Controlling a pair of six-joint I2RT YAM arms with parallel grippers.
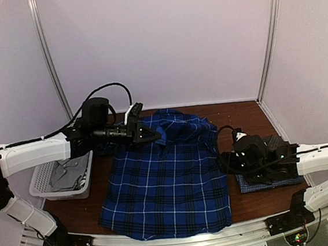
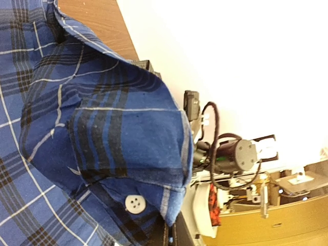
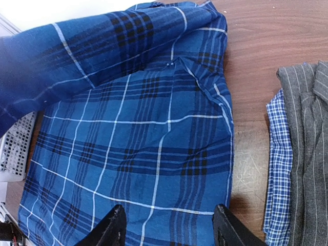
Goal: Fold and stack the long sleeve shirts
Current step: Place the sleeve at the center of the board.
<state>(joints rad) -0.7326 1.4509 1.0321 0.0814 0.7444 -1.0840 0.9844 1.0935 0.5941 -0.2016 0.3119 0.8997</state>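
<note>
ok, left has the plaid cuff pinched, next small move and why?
Probably carry the cuff leftward across the blue plaid shirt and lay it down. The left gripper is shut on that cuff over the shirt's upper middle, the body lies spread flat, and the right gripper hovers open.

Soft, matt woven cloth on the blue plaid shirt, with a smooth pale plastic button. Same matt weave on the grey shirt. Smooth, faintly scuffed wood for the table; white plastic mesh for the basket.
</note>
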